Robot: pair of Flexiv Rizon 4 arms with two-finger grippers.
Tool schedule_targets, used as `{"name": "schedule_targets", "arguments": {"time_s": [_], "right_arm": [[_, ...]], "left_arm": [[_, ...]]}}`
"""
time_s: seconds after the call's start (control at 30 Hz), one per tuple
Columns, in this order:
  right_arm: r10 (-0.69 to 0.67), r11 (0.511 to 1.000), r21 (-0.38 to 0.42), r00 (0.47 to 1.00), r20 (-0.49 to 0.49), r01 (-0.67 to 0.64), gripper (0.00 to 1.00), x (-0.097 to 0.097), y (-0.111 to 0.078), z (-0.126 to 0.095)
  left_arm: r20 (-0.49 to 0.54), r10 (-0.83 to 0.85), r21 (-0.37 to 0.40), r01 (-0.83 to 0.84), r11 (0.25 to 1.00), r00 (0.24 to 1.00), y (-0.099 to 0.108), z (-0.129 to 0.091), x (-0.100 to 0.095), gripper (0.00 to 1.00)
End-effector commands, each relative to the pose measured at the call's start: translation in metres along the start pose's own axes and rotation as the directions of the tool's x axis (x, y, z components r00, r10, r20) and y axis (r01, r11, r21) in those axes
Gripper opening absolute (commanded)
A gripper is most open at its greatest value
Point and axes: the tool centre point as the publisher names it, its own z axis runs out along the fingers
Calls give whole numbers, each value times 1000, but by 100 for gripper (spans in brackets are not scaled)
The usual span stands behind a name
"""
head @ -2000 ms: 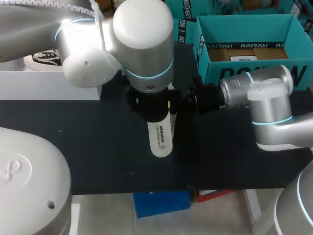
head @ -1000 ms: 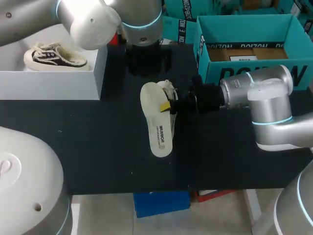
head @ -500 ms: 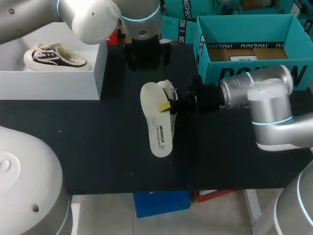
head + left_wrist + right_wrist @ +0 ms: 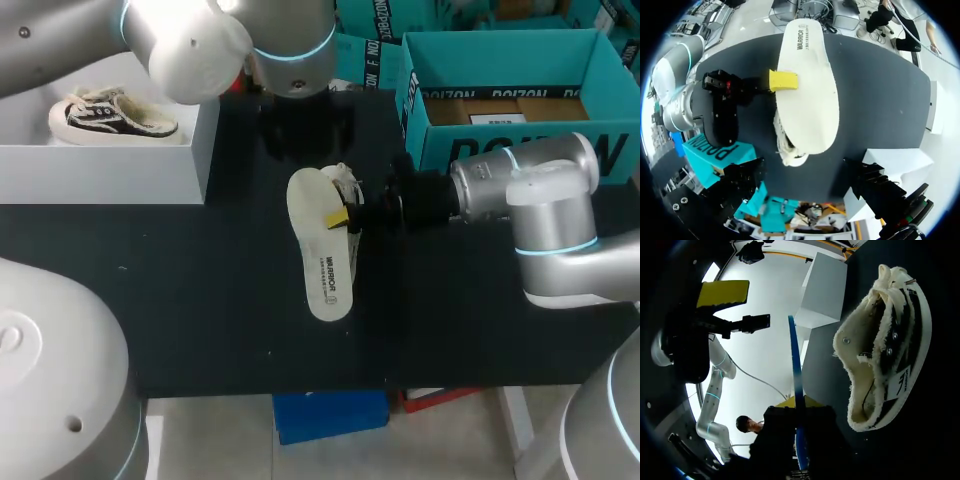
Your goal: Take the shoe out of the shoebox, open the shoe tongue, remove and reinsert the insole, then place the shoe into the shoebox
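A cream insole is held up above the middle of the black table, its printed side up. My right gripper is shut on its right edge, one yellow fingertip resting on top. In the right wrist view the insole shows edge-on as a thin blue line running out from between the yellow tips. The fleece-lined shoe lies beside that gripper, partly under the insole's far end. My left gripper hangs open above the table behind the shoe, its black fingers spread wide, holding nothing.
A white box at the back left holds a second shoe. An open teal shoebox stands at the back right, just behind my right arm. Bare black tabletop lies in front and to the left of the insole.
My left arm has drawn back from over the insole toward the far edge of the table, uncovering the insole and shoe. The right gripper and insole have stayed put.
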Motion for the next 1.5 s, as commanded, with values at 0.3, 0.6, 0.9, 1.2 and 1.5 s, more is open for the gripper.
{"name": "schedule_targets", "arguments": {"time_s": [0.3,0.6,0.9,1.2,1.5], "right_arm": [[1,1000,1,1000,2,-1,0,0,0,0],[1,1000,1,1000,2,-1,0,0,0,0],[1,1000,1,1000,2,-1,0,0,0,0],[1,1000,1,1000,2,-1,0,0,0,0],[1,1000,1,1000,2,-1,0,0,0,0]], "left_arm": [[-2,3,-14,-3,1000,1000,-43,-21,5,100],[5,0,-18,0,1000,1000,-75,-31,4,100],[27,8,-1,-8,1000,1000,-112,-38,0,100],[47,14,-1,-14,1000,999,-145,-48,2,100],[78,4,43,-8,999,997,-176,-43,4,100]]}}
